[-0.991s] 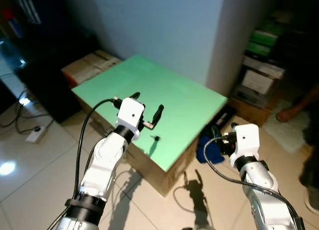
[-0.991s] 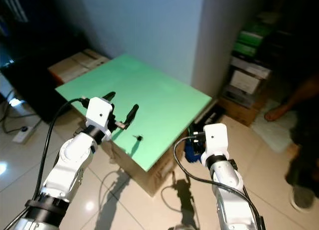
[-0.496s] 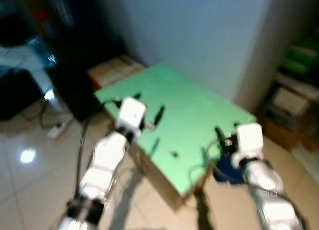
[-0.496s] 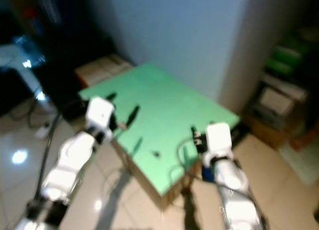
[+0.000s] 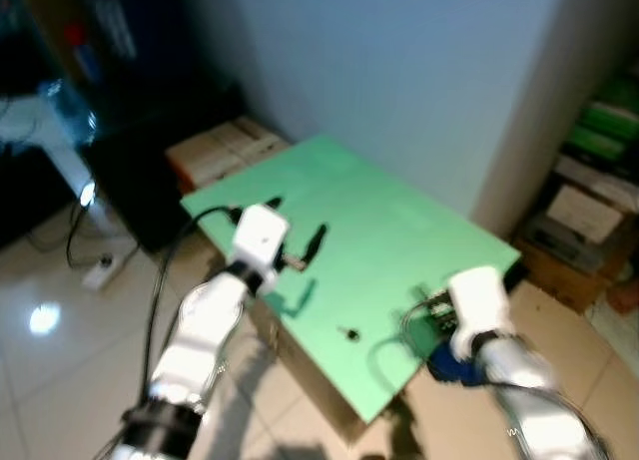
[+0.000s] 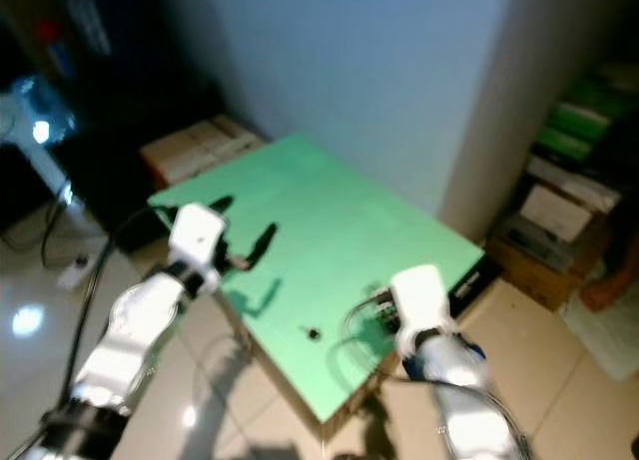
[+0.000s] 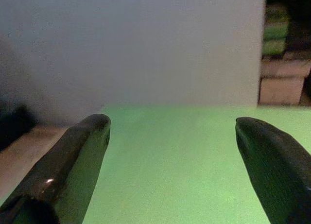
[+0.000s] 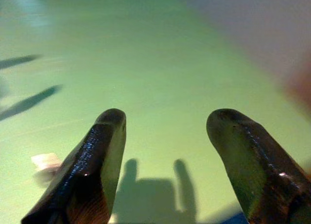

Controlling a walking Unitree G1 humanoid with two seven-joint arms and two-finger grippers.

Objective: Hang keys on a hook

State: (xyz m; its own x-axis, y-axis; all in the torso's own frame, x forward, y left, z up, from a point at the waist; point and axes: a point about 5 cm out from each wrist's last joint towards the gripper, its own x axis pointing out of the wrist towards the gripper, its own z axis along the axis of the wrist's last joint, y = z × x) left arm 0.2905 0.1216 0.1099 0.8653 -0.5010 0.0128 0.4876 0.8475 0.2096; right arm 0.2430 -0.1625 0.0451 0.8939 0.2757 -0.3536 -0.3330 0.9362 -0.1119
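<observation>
Grippers apart and empty above the green table (image 5: pixel 399 221).
Left gripper (image 5: pixel 296 221) and right gripper (image 8: pixel 165 136) spread wide; keys (image 5: pixel 348 334) lie between them, nearer the right.

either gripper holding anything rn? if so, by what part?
Nothing is held. The left gripper and the right gripper are both open over the green tabletop, with bare surface between the fingers. A small dark object, possibly the keys, lies on the tabletop.
</observation>
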